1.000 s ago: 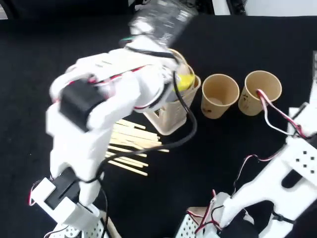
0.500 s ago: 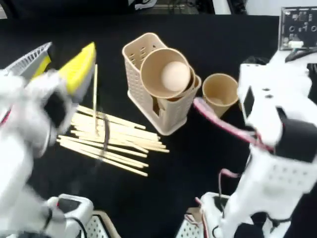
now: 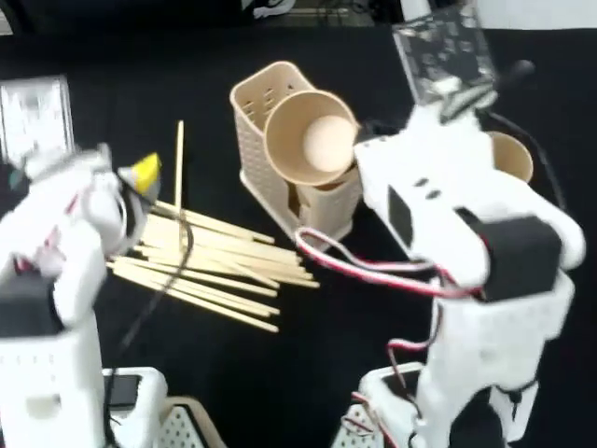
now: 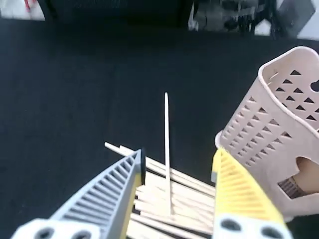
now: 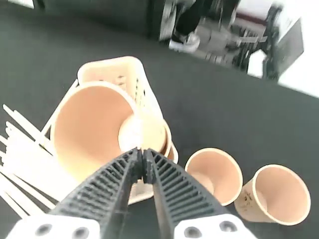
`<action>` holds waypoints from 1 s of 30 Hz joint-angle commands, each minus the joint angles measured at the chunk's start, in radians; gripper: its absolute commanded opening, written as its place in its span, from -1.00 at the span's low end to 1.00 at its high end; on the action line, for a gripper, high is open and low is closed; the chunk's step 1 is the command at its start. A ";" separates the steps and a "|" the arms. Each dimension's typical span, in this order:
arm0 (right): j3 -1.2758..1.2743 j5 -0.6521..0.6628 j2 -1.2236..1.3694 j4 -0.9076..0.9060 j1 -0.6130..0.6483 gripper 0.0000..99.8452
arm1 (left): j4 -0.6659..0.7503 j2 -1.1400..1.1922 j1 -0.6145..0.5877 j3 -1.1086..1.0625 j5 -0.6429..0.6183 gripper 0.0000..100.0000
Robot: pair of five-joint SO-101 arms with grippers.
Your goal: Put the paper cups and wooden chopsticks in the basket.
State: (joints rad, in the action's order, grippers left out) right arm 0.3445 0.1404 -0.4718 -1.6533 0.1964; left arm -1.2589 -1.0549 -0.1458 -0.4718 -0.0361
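- I see pale chopsticks (image 3: 219,266) piled left of centre, beside the tan slotted basket (image 3: 252,103) holding nested paper cups (image 3: 308,140).
- Left gripper (image 4: 178,157) is part open; right gripper (image 5: 142,153) is pinched closed.

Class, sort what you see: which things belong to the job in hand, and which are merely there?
Belong to the job: basket; stacked paper cups inside it; loose paper cups; wooden chopsticks.
Merely there: black table; cables.
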 commanded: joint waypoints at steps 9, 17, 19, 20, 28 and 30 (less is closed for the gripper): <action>0.289 0.034 -0.005 -0.097 0.035 -0.97 | 0.092 -0.377 0.001 -0.309 0.000 -0.54; 0.077 0.037 -0.005 -0.052 0.186 -0.97 | 0.120 -0.336 0.070 -0.354 0.000 -0.54; 0.008 0.038 -0.005 -0.002 0.130 -0.97 | 0.118 -0.336 0.074 -0.354 0.000 -0.54; -0.025 0.040 -0.005 0.025 0.098 -0.97 | 0.118 -0.336 0.071 -0.354 0.000 -0.54; -0.225 0.095 -0.005 0.167 0.008 -0.97 | 0.118 -0.334 0.074 -0.354 0.000 -0.54; -0.231 0.097 -0.004 0.193 0.008 -0.97 | 0.115 -0.333 0.074 -0.354 0.000 -0.54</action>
State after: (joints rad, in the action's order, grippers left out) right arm 0.1143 0.2232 -0.4718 -1.5075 0.2225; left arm -1.1577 -1.3970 -0.0859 -0.8309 -0.0361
